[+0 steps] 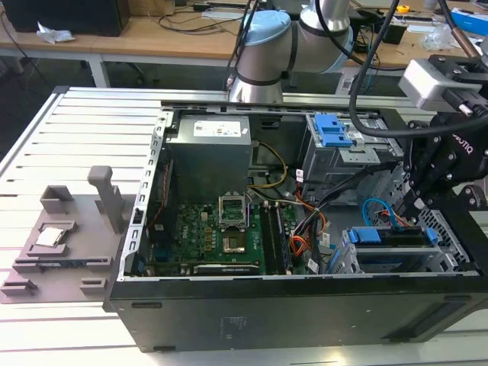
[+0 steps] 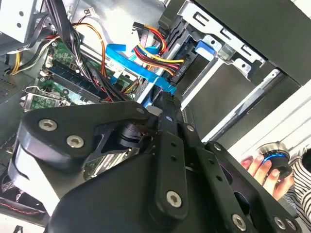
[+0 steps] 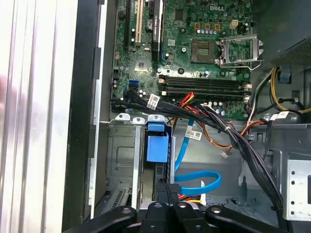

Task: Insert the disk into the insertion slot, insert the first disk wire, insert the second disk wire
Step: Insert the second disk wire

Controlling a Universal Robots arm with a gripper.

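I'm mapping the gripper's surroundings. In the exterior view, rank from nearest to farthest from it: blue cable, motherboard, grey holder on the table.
1. The blue cable, beside the gripper.
2. The motherboard, mid-case, toward the exterior view's left.
3. The grey holder, outside the case, far left on the table.

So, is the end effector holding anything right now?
End effector: cannot be told; it sits by the blue cable.

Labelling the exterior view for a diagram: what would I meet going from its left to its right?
Grey fixture → motherboard → orange-red wires → disk in its slot, with the gripper above it.
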